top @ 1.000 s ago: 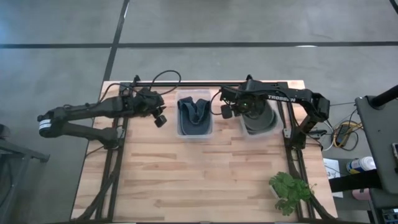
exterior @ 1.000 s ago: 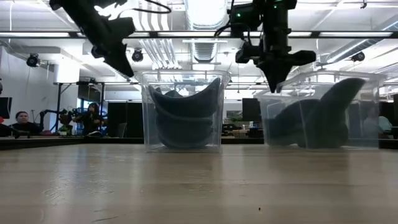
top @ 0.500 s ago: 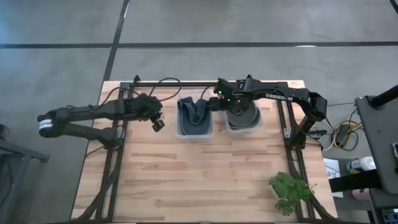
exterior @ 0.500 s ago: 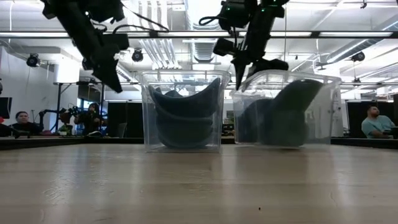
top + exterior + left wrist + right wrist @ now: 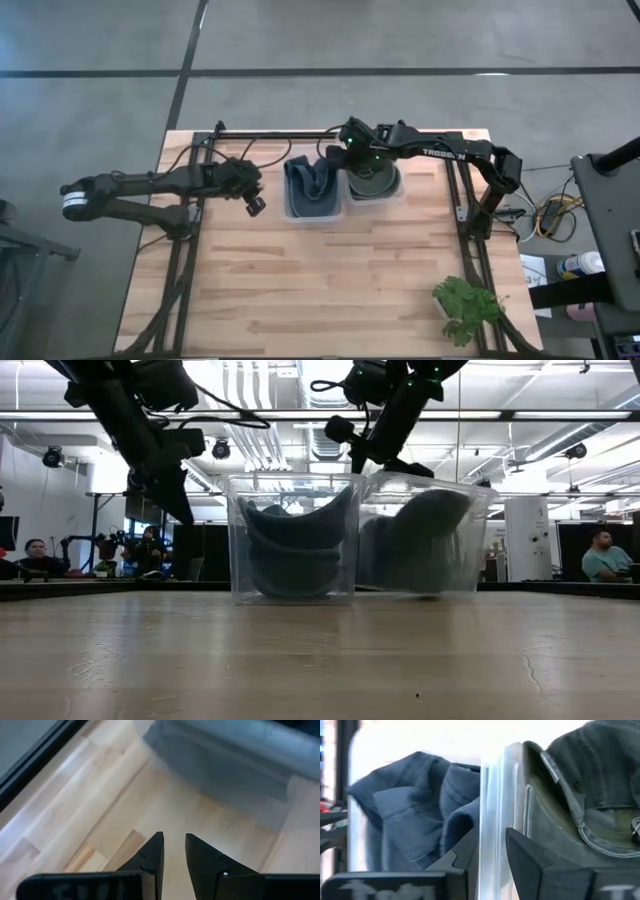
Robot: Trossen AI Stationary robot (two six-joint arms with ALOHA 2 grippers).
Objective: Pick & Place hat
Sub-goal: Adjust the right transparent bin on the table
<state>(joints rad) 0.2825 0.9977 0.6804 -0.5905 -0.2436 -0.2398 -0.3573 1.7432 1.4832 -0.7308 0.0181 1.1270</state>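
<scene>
Can see the gray-green hat [image 5: 580,785] tucked in the right clear bin [image 5: 402,188], at the upper middle of the table [image 5: 320,290], touching the left bin [image 5: 312,215] that holds the blue hat [image 5: 312,182]. Find the right gripper [image 5: 492,842] with fingers a little apart, one on each side of the see-through walls, probably too loose to grip. Find the left gripper [image 5: 172,845] waiting over bare wood left of the bins, fingers a little apart, holding nothing.
</scene>
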